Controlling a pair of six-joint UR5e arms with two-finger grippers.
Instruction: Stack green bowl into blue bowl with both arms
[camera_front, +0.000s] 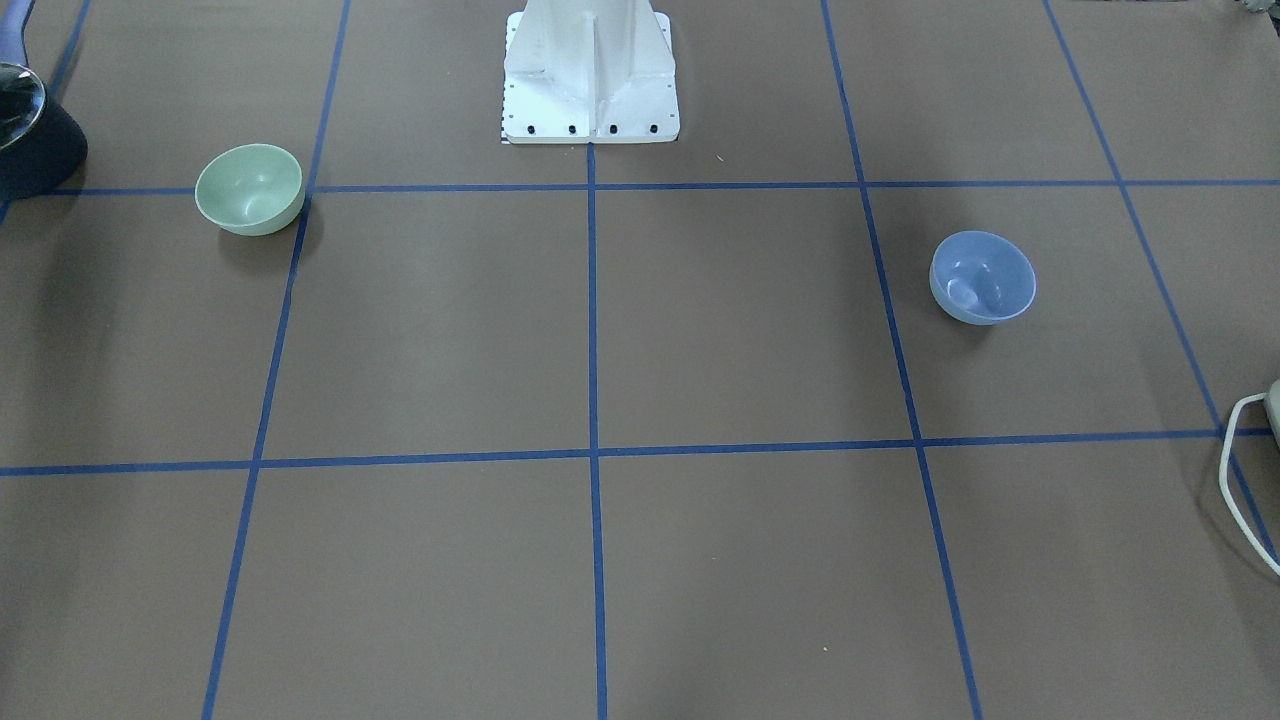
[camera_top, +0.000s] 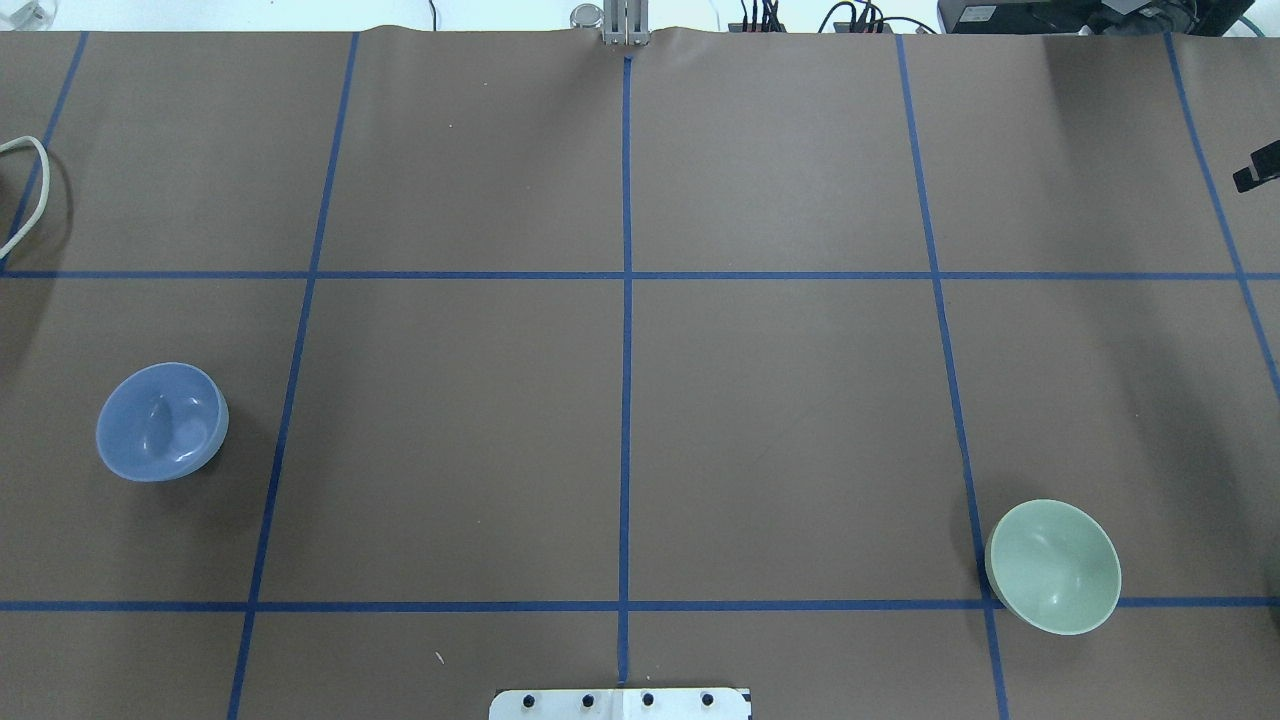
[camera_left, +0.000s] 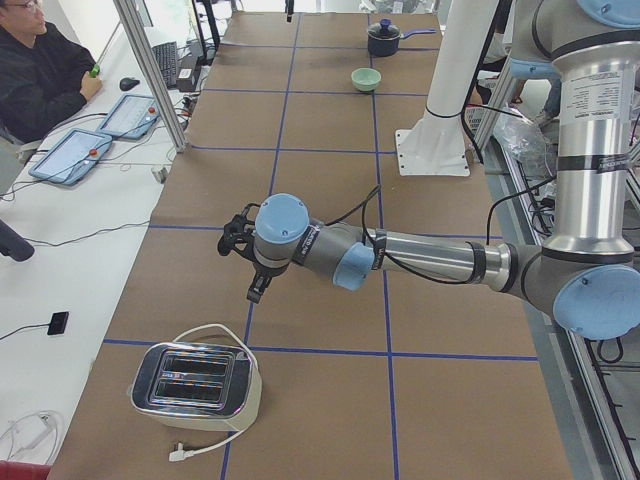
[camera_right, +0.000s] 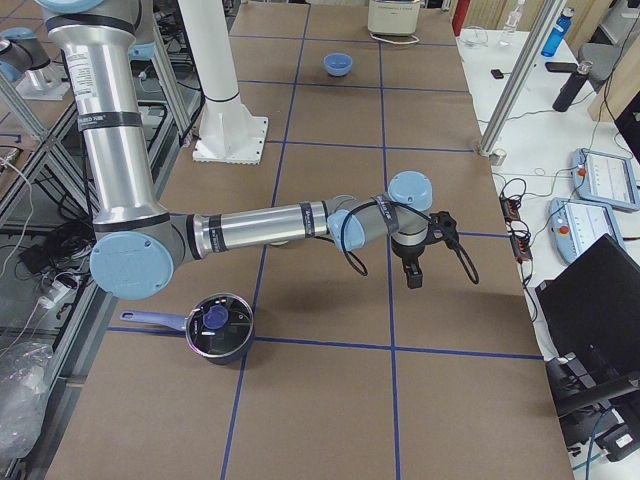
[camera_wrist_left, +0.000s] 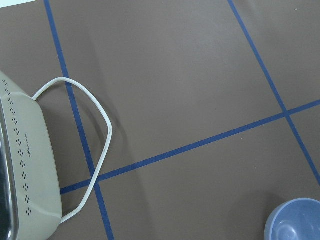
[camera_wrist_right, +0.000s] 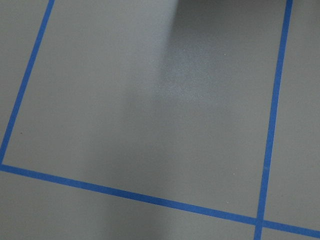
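Green bowl (camera_top: 1053, 567) and blue bowl (camera_top: 160, 422) upright, well apart on worktop (camera_top: 780, 420). Left tool (camera_left: 257, 288) and right tool (camera_right: 413, 275) hover above it; the jaws of both are apart.

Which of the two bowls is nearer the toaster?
The blue bowl, which sits close by the toaster. The green bowl stands far off at the other end, near the dark pot.

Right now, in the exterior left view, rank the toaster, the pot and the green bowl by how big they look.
1. The toaster, largest by far, though it sits nearest the camera.
2. The pot, far off.
3. The green bowl, also far off and the smallest.
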